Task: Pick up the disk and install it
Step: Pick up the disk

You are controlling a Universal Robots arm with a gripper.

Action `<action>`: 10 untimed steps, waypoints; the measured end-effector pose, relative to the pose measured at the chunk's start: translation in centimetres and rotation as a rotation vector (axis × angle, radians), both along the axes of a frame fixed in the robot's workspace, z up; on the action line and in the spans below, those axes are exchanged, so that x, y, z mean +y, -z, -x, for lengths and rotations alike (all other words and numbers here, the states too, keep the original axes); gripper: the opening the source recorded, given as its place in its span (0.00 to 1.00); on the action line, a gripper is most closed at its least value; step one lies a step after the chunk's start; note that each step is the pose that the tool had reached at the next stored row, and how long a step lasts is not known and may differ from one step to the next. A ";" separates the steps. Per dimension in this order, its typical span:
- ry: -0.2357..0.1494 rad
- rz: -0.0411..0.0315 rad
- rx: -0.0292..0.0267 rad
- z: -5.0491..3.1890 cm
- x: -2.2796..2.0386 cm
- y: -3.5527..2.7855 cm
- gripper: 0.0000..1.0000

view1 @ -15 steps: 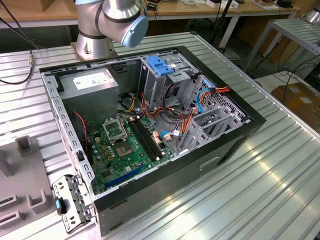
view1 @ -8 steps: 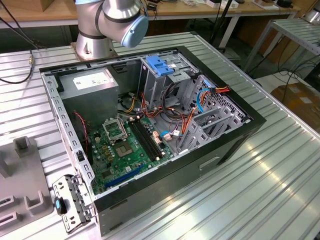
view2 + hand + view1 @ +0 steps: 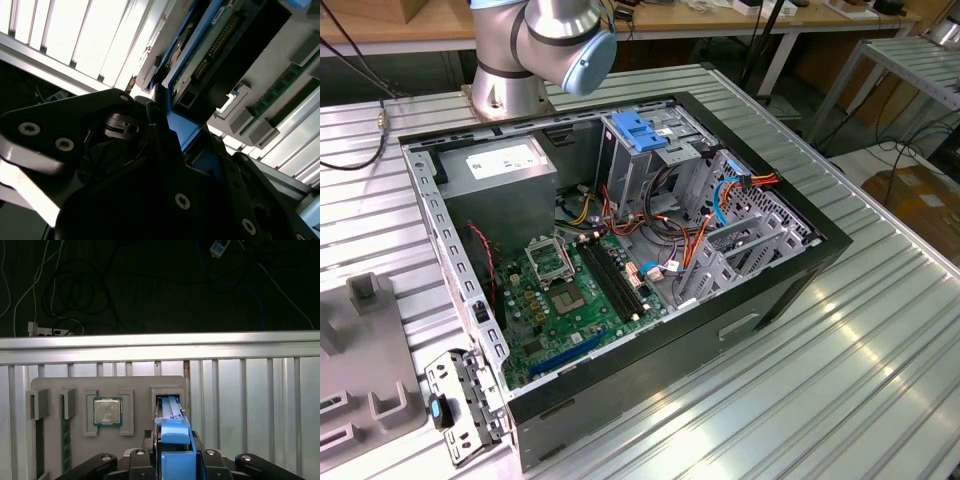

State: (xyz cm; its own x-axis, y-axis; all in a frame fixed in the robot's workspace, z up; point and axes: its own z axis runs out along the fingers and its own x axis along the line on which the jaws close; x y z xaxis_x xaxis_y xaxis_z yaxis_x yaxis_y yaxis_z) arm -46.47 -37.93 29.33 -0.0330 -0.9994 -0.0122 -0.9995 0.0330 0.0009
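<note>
In the first wrist view the disk (image 3: 173, 432) stands on edge, its blue side rail facing the camera. Its far end is at the rectangular slot (image 3: 169, 399) of a grey holder tray (image 3: 75, 385). My gripper (image 3: 174, 442) sits around the near end, with a dark finger pressed against each side, shut on it. In the second wrist view the disk (image 3: 215, 55) shows its dark connector edge and blue rail, and the gripper (image 3: 167, 117) clamps that rail. The open computer case (image 3: 790, 275) lies on the table in the exterior view, with a blue-topped metal drive cage (image 3: 640, 135) inside it.
The holder tray also carries a processor chip (image 3: 107, 411) and memory sticks (image 3: 64, 430). In the exterior view the tray (image 3: 360, 340) is at the left and the arm's base (image 3: 510, 85) stands behind the case. Inside the case are a motherboard (image 3: 570, 290), a grey power-supply box (image 3: 505, 165) and cables (image 3: 700, 225).
</note>
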 end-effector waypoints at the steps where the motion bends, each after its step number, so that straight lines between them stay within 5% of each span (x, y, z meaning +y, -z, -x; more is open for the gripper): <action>1: 0.000 0.0000 -0.0001 0.00 0.00 0.01 0.37; 10: -0.007 -0.0002 -0.0005 0.00 0.00 0.04 0.37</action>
